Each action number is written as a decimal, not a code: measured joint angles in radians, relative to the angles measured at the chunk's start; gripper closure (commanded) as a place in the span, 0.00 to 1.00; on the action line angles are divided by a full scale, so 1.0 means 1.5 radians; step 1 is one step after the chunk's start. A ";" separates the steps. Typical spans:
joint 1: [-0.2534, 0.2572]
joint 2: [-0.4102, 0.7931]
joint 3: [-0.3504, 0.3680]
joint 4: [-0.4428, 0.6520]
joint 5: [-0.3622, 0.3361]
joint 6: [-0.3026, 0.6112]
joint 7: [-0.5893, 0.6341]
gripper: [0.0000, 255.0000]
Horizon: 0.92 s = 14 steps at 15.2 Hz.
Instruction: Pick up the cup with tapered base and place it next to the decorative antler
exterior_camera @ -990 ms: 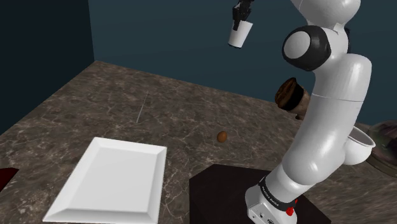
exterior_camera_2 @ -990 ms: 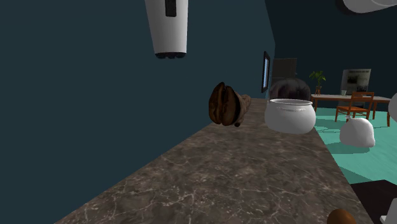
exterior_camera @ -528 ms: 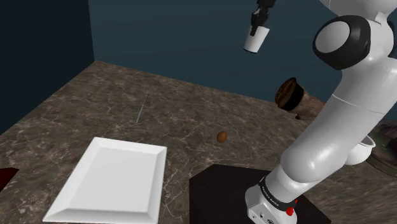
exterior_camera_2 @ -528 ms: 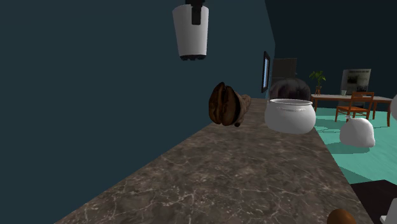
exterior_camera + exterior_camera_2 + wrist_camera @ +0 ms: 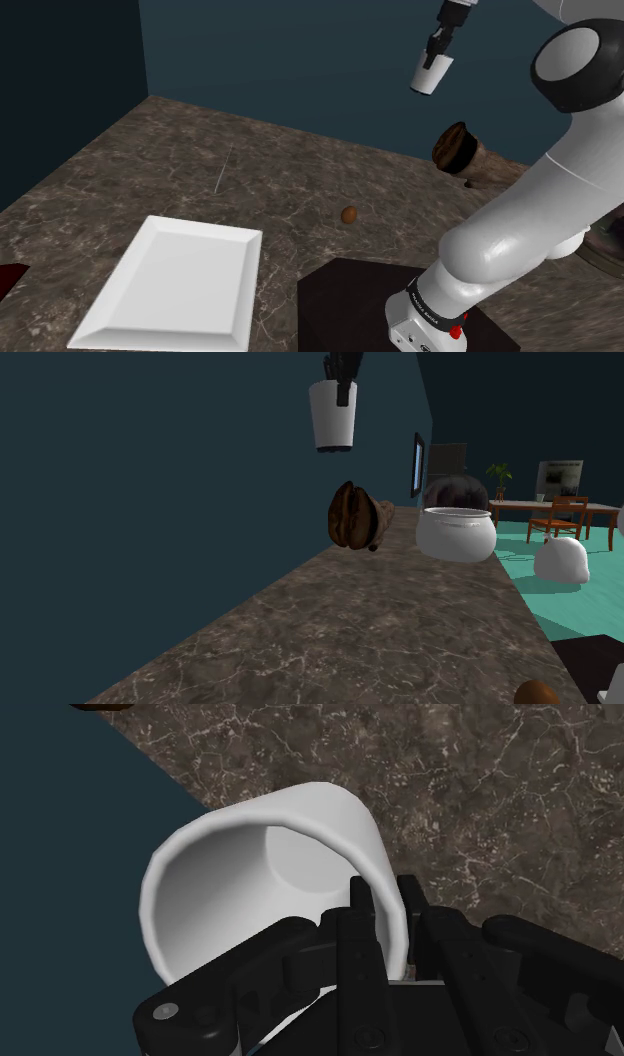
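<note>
A white cup (image 5: 431,75) with a narrower base hangs upright high above the marbled counter (image 5: 250,170), close to the dark teal wall. My black gripper (image 5: 441,42) is shut on its rim from above. In the second exterior view the cup (image 5: 334,415) hangs under the gripper (image 5: 341,374), above and a little nearer than the brown antler piece (image 5: 355,517). That brown piece (image 5: 458,148) lies on the counter by the wall, below the cup and to the shoulder view's right of it. The wrist view looks into the cup (image 5: 250,874), its wall clasped in the gripper (image 5: 385,924).
A white rectangular tray (image 5: 170,285) lies at the counter's front. A small brown ball (image 5: 349,215) sits mid-counter, near the dark stand (image 5: 350,300). A white bowl (image 5: 455,534) and a dark round object (image 5: 455,490) stand beyond the antler piece.
The gripper has carried the cup steadily to the shoulder view's right along the wall, toward the spot above the brown antler piece. Its grip has stayed the same.
</note>
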 measured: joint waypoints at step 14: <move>-0.107 -0.033 -0.118 -0.037 0.001 0.025 -0.224 1.00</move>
